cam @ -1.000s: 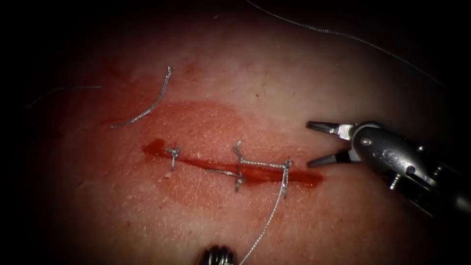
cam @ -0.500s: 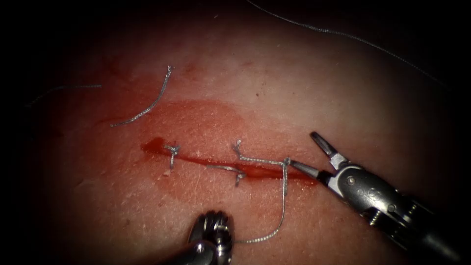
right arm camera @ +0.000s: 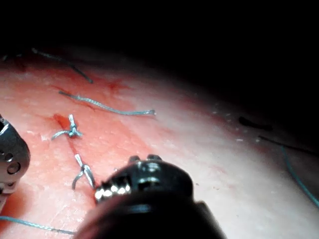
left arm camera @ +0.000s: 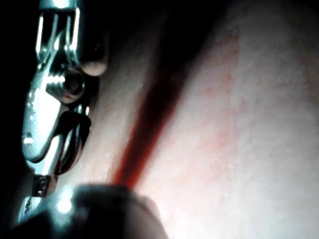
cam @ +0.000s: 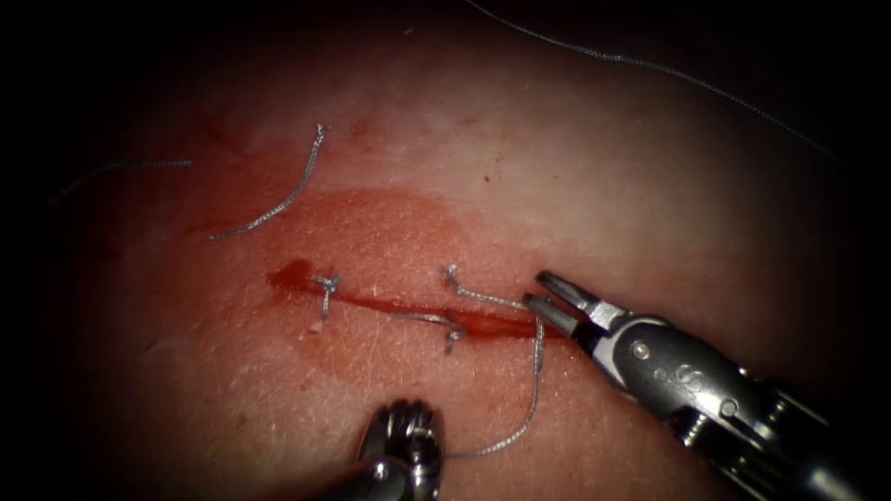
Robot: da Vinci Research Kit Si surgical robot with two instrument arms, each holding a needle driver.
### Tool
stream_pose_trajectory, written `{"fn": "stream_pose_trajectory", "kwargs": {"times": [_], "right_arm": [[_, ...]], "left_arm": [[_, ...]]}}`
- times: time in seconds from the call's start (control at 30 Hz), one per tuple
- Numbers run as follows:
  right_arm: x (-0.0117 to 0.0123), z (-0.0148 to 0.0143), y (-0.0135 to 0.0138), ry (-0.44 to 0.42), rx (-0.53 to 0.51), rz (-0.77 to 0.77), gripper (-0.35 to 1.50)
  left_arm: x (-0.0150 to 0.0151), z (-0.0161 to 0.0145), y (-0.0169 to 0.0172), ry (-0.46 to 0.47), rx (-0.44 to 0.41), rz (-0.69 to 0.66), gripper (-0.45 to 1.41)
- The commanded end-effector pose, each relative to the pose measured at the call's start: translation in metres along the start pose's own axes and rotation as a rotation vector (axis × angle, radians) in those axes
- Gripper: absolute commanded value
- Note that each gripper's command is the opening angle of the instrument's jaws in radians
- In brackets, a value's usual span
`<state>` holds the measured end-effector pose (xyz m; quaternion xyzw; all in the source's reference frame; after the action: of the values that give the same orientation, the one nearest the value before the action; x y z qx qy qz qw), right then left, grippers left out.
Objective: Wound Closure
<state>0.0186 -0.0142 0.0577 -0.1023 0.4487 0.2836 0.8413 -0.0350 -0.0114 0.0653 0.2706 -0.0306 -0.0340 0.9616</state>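
Observation:
The cut (cam: 418, 311) runs across the tissue (cam: 575, 167), wet with red fluid. It carries two tied stitches (cam: 325, 286) (cam: 452, 329) and a third knot (cam: 539, 307) at its right end. From that knot a thread (cam: 535, 390) curves down to my left tool (cam: 406, 447), which is shut on it at the lower edge. My right tool (cam: 535, 289) comes in from the right, its jaws slightly open and set around the thread right at the knot. In the right wrist view the stitches (right arm camera: 70, 132) (right arm camera: 83, 174) lie beyond my right tool's wrist (right arm camera: 144, 184).
A cut end of thread (cam: 278, 199) lies on the tissue above and left of the cut. A long strand (cam: 650, 67) crosses the far upper right, and a faint one (cam: 139, 165) lies at the far left. The left tool's body (right arm camera: 10, 159) appears in the right wrist view.
My right tool moved left and down to the right-end knot and narrowed its wide-open jaws around it. My left tool rose into view, and its thread went from taut to a slack curve.

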Motion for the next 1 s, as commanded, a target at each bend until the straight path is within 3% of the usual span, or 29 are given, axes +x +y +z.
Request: {"fn": "stream_pose_trajectory", "kwargs": {"times": [0.03, 0.2, 0.23, 0.27, 0.3, 0.47, 0.53, 0.63, 0.67, 0.7, 0.87, 1.0], "right_arm": [[0.0012, 0.0013, 0.0, 0.012, 0.0, -0.002, -0.06], [0.0007, 0.0034, -0.0009, -0.008, -0.005, -0.009, 0.1], [0.0003, 0.0037, -0.0009, -0.007, -0.007, -0.011, 0.34], [0.0002, 0.0038, -0.0009, -0.006, -0.009, -0.018, 0.42], [0.0, 0.004, -0.0008, -0.007, -0.006, -0.019, 0.64], [-0.0005, 0.0043, -0.0009, -0.025, -0.004, -0.025, 0.74], [-0.0007, 0.0044, -0.001, -0.03, -0.003, -0.028, 0.69], [-0.0012, 0.0048, -0.0012, -0.055, 0.002, -0.04, 0.41], [-0.0015, 0.0051, -0.0013, -0.062, 0.002, -0.043, -0.1], [-0.0015, 0.0052, -0.0013, -0.064, 0.005, -0.043, -0.28], [-0.001, 0.0055, -0.0008, -0.08, 0.002, -0.07, -0.35], [0.0006, 0.0045, 0.0021, -0.061, -0.013, -0.046, -0.35]], "left_arm": [[-0.0006, -0.0009, 0.0006, -0.005, -0.006, 0.0, -0.45], [-0.0006, -0.0009, 0.0006, -0.005, -0.006, 0.0, -0.45], [-0.0006, -0.0009, 0.0006, -0.005, -0.006, 0.0, -0.45], [-0.0006, -0.0009, 0.0006, -0.005, -0.006, 0.0, -0.45], [-0.0006, -0.0009, 0.0006, -0.005, -0.006, 0.0, -0.45], [-0.0005, -0.0009, 0.0005, -0.005, -0.006, 0.0, -0.45], [-0.0005, -0.0009, 0.0005, -0.005, -0.006, 0.0, -0.45], [-0.0005, -0.0009, 0.0005, -0.005, -0.006, 0.0, -0.45], [-0.0005, -0.0009, 0.0004, -0.005, -0.006, -0.001, -0.45], [-0.0006, -0.0009, 0.0004, -0.005, -0.006, -0.001, -0.45], [-0.0005, -0.0009, 0.0003, -0.005, -0.007, -0.001, -0.45], [0.0, -0.0001, -0.001, 0.023, 0.024, -0.011, -0.45]]}}
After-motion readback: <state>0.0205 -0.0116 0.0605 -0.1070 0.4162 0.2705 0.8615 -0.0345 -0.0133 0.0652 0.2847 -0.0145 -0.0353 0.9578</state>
